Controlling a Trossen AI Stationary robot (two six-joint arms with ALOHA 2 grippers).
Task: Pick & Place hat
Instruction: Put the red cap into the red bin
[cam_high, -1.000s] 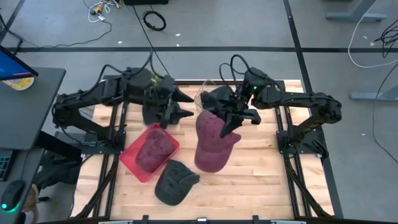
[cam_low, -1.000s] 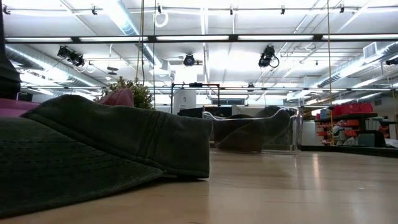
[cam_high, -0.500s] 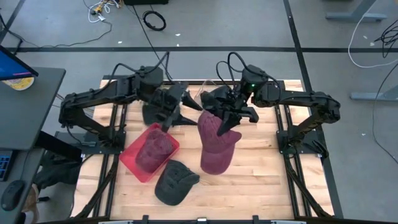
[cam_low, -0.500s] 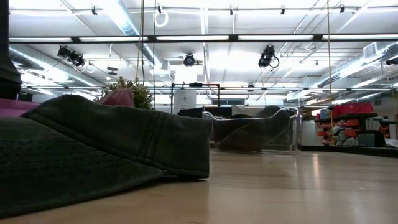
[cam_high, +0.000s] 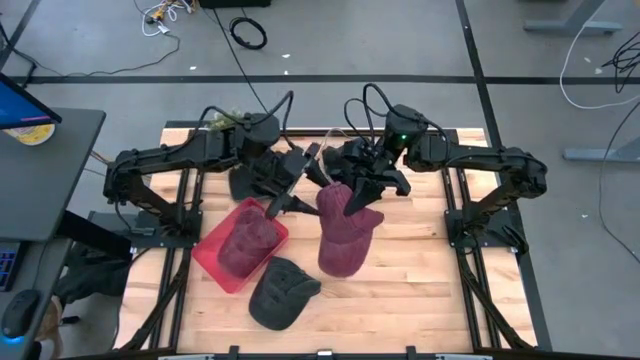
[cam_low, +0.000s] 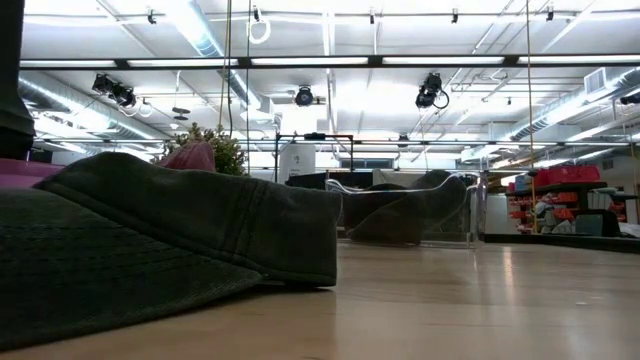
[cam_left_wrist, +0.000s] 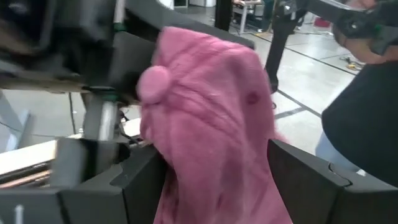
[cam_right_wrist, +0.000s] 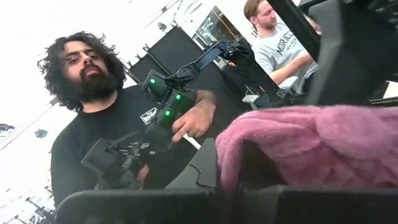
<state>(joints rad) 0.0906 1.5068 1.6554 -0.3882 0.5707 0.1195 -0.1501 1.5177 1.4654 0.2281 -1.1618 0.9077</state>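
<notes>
A maroon hat (cam_high: 340, 232) hangs from my right gripper (cam_high: 357, 188), which is shut on its upper end over the middle of the table. My left gripper (cam_high: 295, 182) is open beside it on the left. In the left wrist view the maroon hat (cam_left_wrist: 211, 124) fills the gap between the dark fingers (cam_left_wrist: 140, 180). A second maroon hat (cam_high: 245, 243) lies crown-up in a red tray (cam_high: 208, 250). A dark green cap (cam_high: 280, 292) rests on the table near the front edge, close to the low camera (cam_low: 150, 230). My right gripper pinches the maroon hat's upper edge (cam_high: 338, 198), coming level from the far right. The pink cloth (cam_right_wrist: 298, 146) bunches over one finger. The hat hangs slack below the fingers; whether its lower end (cam_high: 338, 265) touches the table I cannot tell. My left gripper's fingers stand on either side of the hat (cam_left_wrist: 205, 155), level from the left; whether they touch it I cannot tell.
A clear bin (cam_high: 335, 158) at the far side holds a dark hat (cam_low: 400, 215), and another dark hat (cam_high: 243, 182) lies at the far left under the left arm. People (cam_right_wrist: 106, 124) stand beyond the table. Bare wood (cam_high: 420, 270) lies at the near right.
My left gripper has moved toward the table's right, closing on the hanging maroon hat with its fingers open. My right gripper and the hat have shifted slightly toward the far left.
</notes>
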